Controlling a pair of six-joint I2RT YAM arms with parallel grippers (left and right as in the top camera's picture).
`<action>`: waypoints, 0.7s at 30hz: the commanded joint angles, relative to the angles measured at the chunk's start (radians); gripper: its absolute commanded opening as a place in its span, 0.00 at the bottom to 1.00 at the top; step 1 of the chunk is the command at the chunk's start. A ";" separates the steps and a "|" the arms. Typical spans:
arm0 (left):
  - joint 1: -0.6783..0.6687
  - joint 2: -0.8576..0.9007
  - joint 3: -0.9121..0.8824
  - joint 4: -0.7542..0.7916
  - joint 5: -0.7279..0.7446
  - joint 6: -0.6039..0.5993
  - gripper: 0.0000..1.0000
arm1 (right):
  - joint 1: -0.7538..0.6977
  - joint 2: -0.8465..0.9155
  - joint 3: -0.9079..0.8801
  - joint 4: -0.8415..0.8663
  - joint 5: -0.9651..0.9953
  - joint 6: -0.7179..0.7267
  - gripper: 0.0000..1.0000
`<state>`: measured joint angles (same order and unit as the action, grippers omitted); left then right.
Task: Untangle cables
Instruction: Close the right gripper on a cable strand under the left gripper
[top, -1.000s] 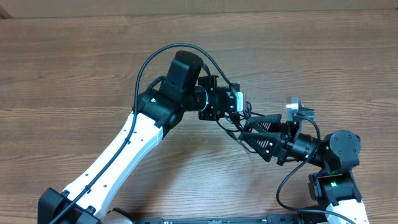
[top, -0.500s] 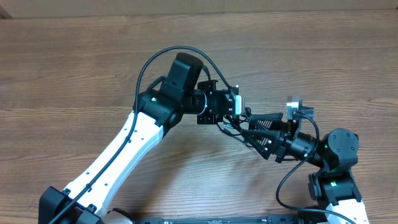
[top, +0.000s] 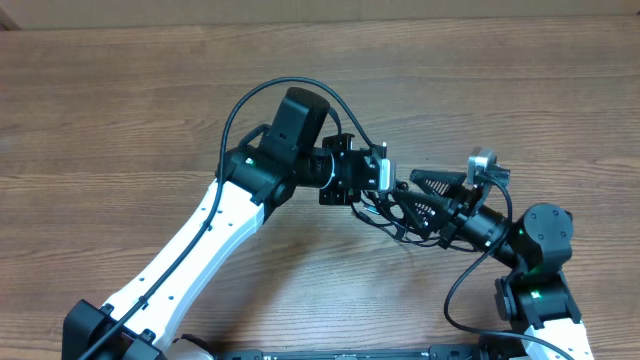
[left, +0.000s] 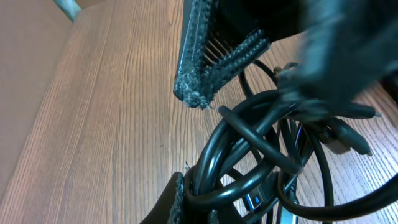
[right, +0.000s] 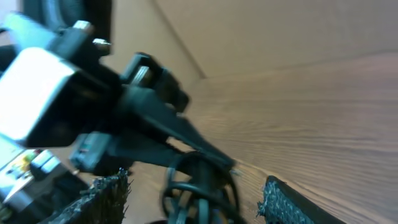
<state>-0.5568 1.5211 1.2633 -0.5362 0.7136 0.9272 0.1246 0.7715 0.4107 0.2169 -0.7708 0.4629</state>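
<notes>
1. The left claw (right: 217, 158) is closed to a narrow point on the cables (left: 208, 165). In the left wrist view one ribbed finger (left: 178, 198) presses against the bundle at 6 o'clock, and the other finger is hidden behind the cords.
2. The right claw (right: 196, 180) is spread wide and grips nothing. Its two textured pads (right: 106, 199) stand well apart at 7 and 5 o'clock of its own wrist view, with the cable loops between them.
3. The cables are bunched into one tangle of overlapping black loops. They hang from the left claw's tip, between the two claws.
4. A grey plug end (left: 345, 143) sticks out of the tangle toward 3 o'clock in the left wrist view. A small spot of blue shows low in the bundle.
5. From overhead, the tangle (top: 392, 208) sits at 4 o'clock of the picture's centre. Whether it touches the desk (top: 150, 100) I cannot tell.
6. The left claw points toward 3 o'clock and the right claw toward 9 o'clock, tip to tip.
7. The white left arm (top: 200, 240) rises from the 7 o'clock corner, and the dark right arm (top: 540, 240) stands at 4 o'clock.
8. The desk is brown wood grain.
</notes>
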 joint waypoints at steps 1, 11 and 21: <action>-0.005 -0.010 0.018 0.017 0.046 0.019 0.04 | -0.002 -0.002 0.019 -0.014 0.060 -0.027 0.69; -0.005 -0.010 0.018 0.096 -0.116 -0.084 0.04 | -0.002 -0.002 0.019 0.066 -0.096 0.012 0.69; -0.006 -0.010 0.018 0.225 -0.120 -0.260 0.04 | -0.001 0.011 0.019 0.061 -0.152 0.011 0.69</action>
<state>-0.5568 1.5211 1.2633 -0.3363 0.6037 0.7620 0.1242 0.7803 0.4107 0.2733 -0.8692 0.4683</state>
